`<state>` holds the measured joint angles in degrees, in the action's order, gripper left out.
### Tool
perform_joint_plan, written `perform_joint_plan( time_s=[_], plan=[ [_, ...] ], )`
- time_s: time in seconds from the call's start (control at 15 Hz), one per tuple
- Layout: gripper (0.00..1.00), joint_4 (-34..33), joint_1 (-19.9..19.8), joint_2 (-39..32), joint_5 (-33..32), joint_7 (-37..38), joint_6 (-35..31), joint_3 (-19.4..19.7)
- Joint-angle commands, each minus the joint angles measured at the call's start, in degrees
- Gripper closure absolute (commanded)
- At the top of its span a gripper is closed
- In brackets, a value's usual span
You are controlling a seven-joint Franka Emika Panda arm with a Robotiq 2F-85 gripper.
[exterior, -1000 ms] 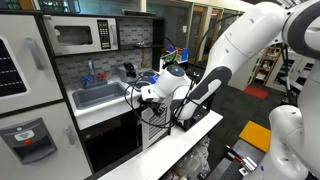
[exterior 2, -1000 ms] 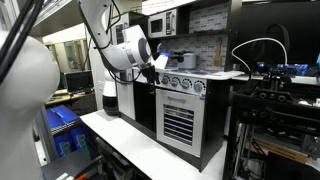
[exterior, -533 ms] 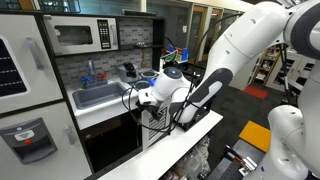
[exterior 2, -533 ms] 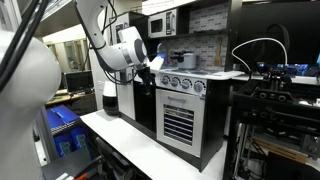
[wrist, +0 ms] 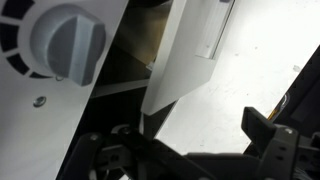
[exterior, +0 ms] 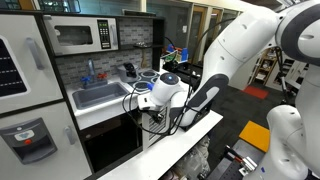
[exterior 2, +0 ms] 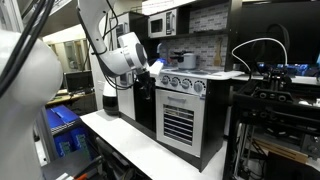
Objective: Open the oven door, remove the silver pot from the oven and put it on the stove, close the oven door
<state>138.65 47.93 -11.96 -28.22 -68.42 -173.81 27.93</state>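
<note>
from where i stand, the job looks close to done. what i take for the small shiny silver pot (exterior 2: 183,58) sits on the white toy stove with its row of round knobs (exterior 2: 190,84), though it is too small for me to be sure. the narrow white oven door with the grey slatted window (exterior 2: 180,125) stands ajar from the cabinet front. so my guess is that the step in hand is making certain that door is seated, then getting clear.

to do it well, any last push should land on the door's white frame, not on the slats, and it should be gentle and square to the front so the toy kitchen does not rock. the way out should run straight back from the cabinet, so the fingers miss the knobs and the stove edge.

the black end effector (exterior: 137,98) hovers at the front edge of the stove, its jaws spread as wide as they go, with nothing between them. i see it touching nothing. in the wrist view a round pale knob (wrist: 65,45) sits up and to one side of the end effector (wrist: 185,150). a white panel edge (wrist: 185,50) with a dark gap beside it lies just ahead, and i take that for the oven door ajar. the pot stands beyond the end effector and apart from it, and the oven door lies below it, further along the front.
</note>
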Motion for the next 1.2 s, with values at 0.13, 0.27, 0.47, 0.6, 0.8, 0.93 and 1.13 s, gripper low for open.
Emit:
perform_joint_plan(
  time_s=[0.13, 0.27, 0.47, 0.6, 0.8, 0.93, 1.13],
  plan=[
    [0.00, -2.97, 3.15, -4.64, -4.11, 3.07, -0.93, 3.61],
    [0.00, -3.45, 4.21, -5.37, -4.96, 3.64, -0.81, 4.64],
    [0.00, -4.20, 7.16, -6.76, -8.61, 4.54, -0.87, 8.21],
    [0.00, -4.58, 10.15, -7.61, -12.97, 5.54, -0.47, 11.74],
    [0.00, -4.50, 14.71, -8.29, -19.85, 7.74, 0.06, 16.84],
    [0.00, -4.23, 17.77, -8.44, -24.16, 9.59, 0.42, 20.02],
    [0.00, -3.65, 21.56, -8.36, -29.26, 12.02, 1.24, 23.67]
  ],
)
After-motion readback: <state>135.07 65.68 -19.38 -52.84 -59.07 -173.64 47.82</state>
